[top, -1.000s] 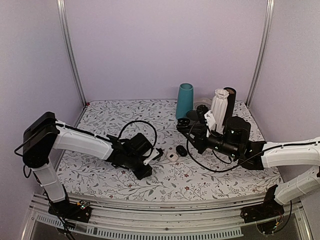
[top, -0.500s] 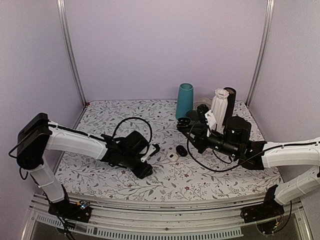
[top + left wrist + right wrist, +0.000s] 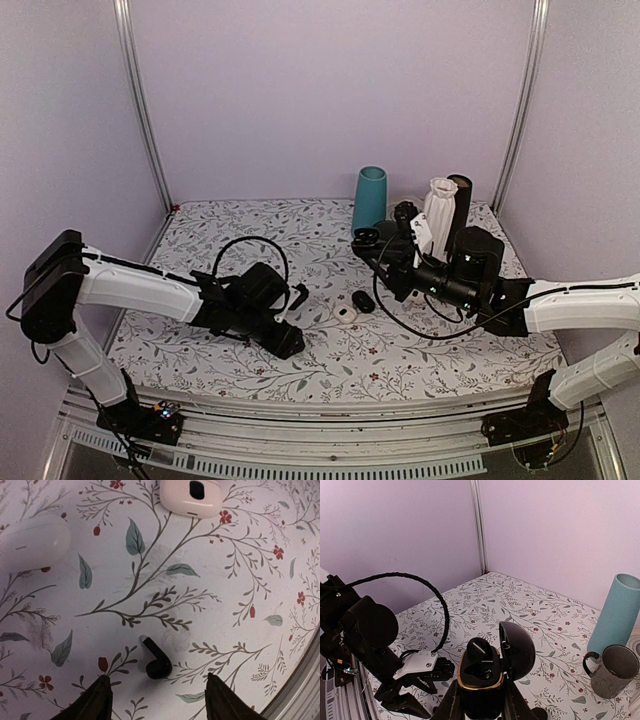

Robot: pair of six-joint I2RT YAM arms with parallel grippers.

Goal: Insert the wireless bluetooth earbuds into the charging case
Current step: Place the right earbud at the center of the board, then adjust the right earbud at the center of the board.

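Observation:
One black earbud (image 3: pixel 158 663) lies on the flowered table, apart from both fingers of my open left gripper (image 3: pixel 160 702), which stands just left of it. In the top view the left gripper (image 3: pixel 297 299) sits low at mid-table. My right gripper (image 3: pixel 480 702) is shut on the black charging case (image 3: pixel 480 675). It holds the case upright above the table with the lid (image 3: pixel 518 650) swung open, and a dark bud seems seated inside. In the top view the case (image 3: pixel 366 238) hangs right of centre.
A white open case (image 3: pixel 192 495) and a white rounded object (image 3: pixel 32 542) lie beyond the earbud. In the top view a small white item (image 3: pixel 345 313) and a black oval (image 3: pixel 363 301) lie mid-table. A teal cylinder (image 3: pixel 615 612), grey mug (image 3: pixel 612 667) and white vase (image 3: pixel 438 205) stand behind.
My left gripper has opened and risen slightly, leaving the earbud lying on the table. The right gripper with the case has shifted slightly.

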